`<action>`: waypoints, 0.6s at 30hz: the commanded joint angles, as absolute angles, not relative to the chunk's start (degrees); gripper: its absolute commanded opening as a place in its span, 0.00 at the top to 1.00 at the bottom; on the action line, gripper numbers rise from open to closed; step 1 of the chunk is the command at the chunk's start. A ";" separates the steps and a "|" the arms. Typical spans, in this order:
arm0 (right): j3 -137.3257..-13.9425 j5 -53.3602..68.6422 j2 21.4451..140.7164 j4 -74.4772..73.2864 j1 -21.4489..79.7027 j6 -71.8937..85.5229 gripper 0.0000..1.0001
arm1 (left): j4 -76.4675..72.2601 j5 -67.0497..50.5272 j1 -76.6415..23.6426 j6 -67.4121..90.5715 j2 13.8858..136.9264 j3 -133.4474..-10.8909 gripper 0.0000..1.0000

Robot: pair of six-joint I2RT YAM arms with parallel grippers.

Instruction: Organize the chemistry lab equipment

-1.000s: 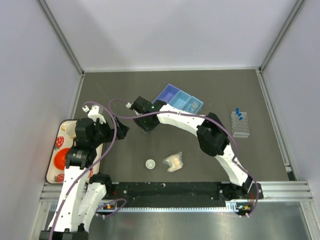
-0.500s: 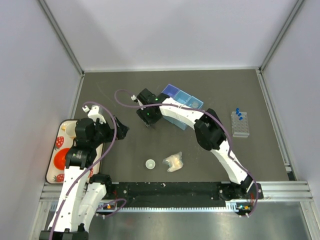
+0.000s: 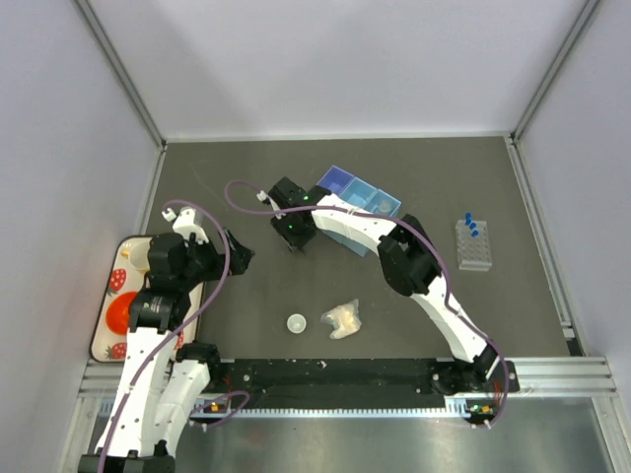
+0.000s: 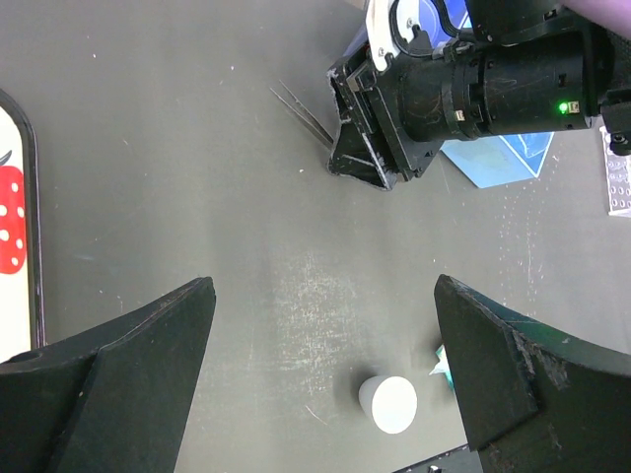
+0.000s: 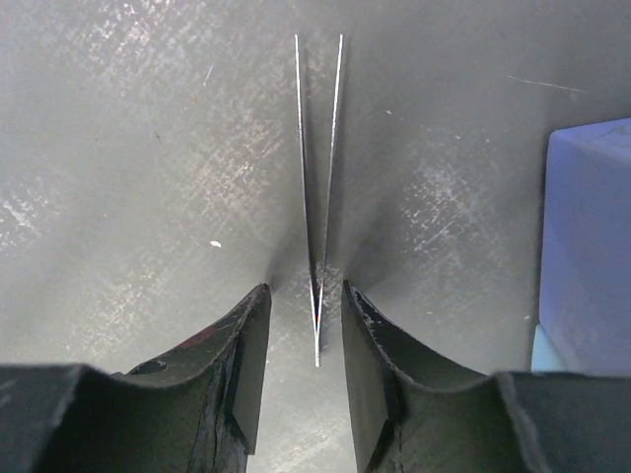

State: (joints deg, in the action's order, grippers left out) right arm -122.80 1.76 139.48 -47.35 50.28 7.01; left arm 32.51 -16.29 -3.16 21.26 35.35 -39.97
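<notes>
We see the right end effector (image 5: 303,291) at mid-worktop (image 3: 424,168), fingers narrowly apart astride thin tweezers (image 5: 316,296), not touching them. The left end effector (image 4: 323,286) is spread wide. The tube rack (image 3: 473,246) stands near the right edge.

Right gripper (image 5: 304,294) points down, jaws narrow, straddling the tweezers (image 5: 317,177) without touching; left gripper (image 4: 323,291) hovers nearby, jaws wide.

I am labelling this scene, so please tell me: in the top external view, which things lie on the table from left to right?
strawberry-print tray → small white dish → pale packet → tube rack
</notes>
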 commanded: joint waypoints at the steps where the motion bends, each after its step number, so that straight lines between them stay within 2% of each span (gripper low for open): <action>1: -125.16 0.18 140.97 -46.93 50.63 5.54 0.67 | 29.27 -17.23 -2.81 20.74 34.89 -39.73 0.02; 4: -124.72 -1.40 141.41 -46.93 50.63 5.19 0.76 | 29.27 -17.14 -2.81 20.74 34.81 -39.73 0.02; 7: -124.10 -2.19 141.50 -46.85 50.63 5.36 1.00 | 29.27 -17.23 -2.81 20.74 34.80 -39.73 0.02; 18: -122.44 -1.76 135.63 -46.85 52.03 5.89 1.00 | 29.18 -17.23 -2.72 20.74 34.54 -39.64 0.02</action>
State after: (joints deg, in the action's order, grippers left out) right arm -122.76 -2.59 139.65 -47.29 51.00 5.58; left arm 32.51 -16.95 -3.09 21.26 35.35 -39.97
